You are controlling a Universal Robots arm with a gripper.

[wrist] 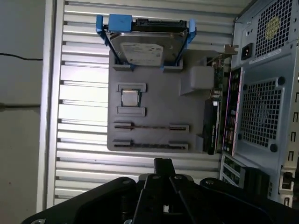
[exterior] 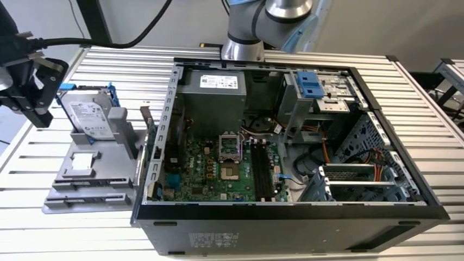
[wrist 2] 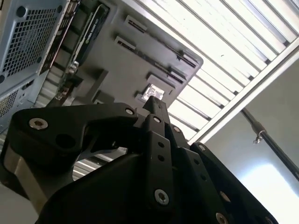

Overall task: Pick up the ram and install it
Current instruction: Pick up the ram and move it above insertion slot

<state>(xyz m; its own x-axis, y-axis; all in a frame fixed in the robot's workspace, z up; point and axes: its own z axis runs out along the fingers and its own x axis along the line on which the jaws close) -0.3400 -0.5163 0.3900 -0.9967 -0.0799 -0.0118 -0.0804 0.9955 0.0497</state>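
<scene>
In the first wrist view, the grey holder tray (wrist: 154, 107) has two long slots, each with a thin dark strip lying in it edge-on. The strip (wrist: 152, 126) in the farther slot looks like the ram, but I cannot be sure. My black gripper (wrist: 161, 164) hovers above the tray's near edge with its fingers pressed together and nothing between them. In the exterior view the gripper (exterior: 40, 111) hangs at the far left, beside the tray (exterior: 91, 179). In the second wrist view the fingertips (wrist 2: 154, 106) point at the tray (wrist 2: 140, 60). The black motherboard slots (exterior: 262, 168) lie inside the open computer case (exterior: 290, 209).
A silver hard drive (exterior: 93, 113) in a blue bracket stands upright at the back of the tray. A small square chip (wrist: 130, 98) sits in a tray pocket. A dark expansion card (wrist: 211, 130) stands between tray and case. The slatted metal table (exterior: 427, 109) runs all around.
</scene>
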